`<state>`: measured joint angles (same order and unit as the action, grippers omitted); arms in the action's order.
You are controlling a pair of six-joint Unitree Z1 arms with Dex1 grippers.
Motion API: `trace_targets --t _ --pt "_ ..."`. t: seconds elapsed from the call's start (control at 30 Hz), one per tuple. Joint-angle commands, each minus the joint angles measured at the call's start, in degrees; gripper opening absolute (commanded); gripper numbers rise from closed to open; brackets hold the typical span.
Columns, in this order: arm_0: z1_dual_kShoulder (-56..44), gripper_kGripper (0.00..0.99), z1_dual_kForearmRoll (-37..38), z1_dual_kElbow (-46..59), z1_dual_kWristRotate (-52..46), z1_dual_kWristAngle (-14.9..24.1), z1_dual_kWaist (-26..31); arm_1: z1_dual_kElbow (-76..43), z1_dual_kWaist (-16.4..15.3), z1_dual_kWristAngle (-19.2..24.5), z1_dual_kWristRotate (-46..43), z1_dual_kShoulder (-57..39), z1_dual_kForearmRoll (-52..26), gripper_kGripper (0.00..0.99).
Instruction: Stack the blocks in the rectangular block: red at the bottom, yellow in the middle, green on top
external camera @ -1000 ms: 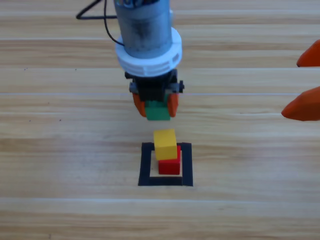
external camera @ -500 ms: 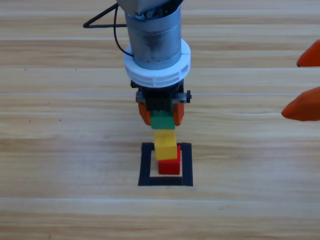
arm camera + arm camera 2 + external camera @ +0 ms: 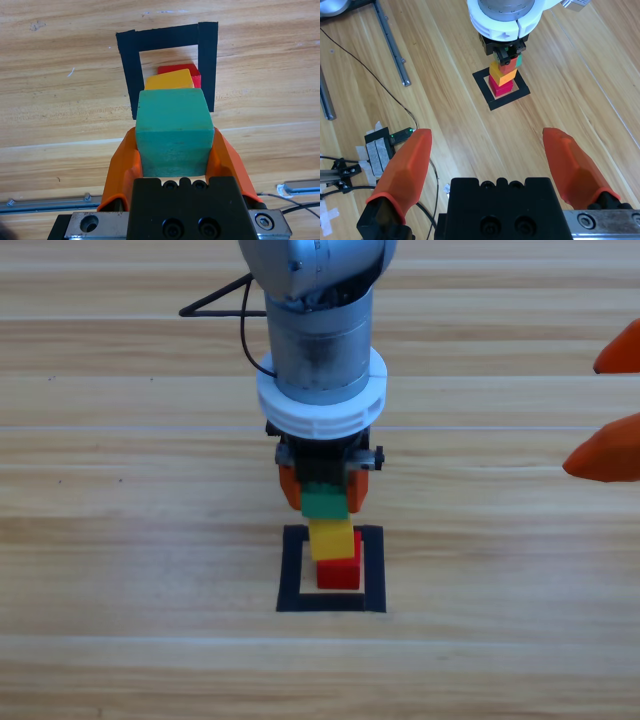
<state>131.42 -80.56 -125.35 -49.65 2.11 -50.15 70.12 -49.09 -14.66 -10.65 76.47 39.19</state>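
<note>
left gripper (image 3: 322, 487) clamps the green cube (image 3: 325, 503) above the stack.
yellow cube (image 3: 332, 539) sits on red cube (image 3: 339, 573) inside the black tape square (image 3: 291, 570); right gripper (image 3: 490, 162) waits at the counter's right edge, jaws wide apart, holding nothing.

A pale wooden table (image 3: 120, 540) of long planks fills the scene. A black cable (image 3: 375, 85) trails across it beside two metal rails (image 3: 390, 42), ending near a small taped-down device (image 3: 380, 147) showing a green light.
</note>
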Motion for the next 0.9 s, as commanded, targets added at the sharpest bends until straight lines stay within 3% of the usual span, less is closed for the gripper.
trace_targets --t 0.03,0.9 --pt "2.2 0.0 -0.5 1.3 -0.4 0.5 -1.1 0.5 1.5 -0.5 -0.4 3.2 1.0 0.979" --pt "3.8 0.0 -0.5 0.5 0.4 -0.9 -1.4 0.5 1.5 -0.8 -0.4 3.6 1.0 0.979"
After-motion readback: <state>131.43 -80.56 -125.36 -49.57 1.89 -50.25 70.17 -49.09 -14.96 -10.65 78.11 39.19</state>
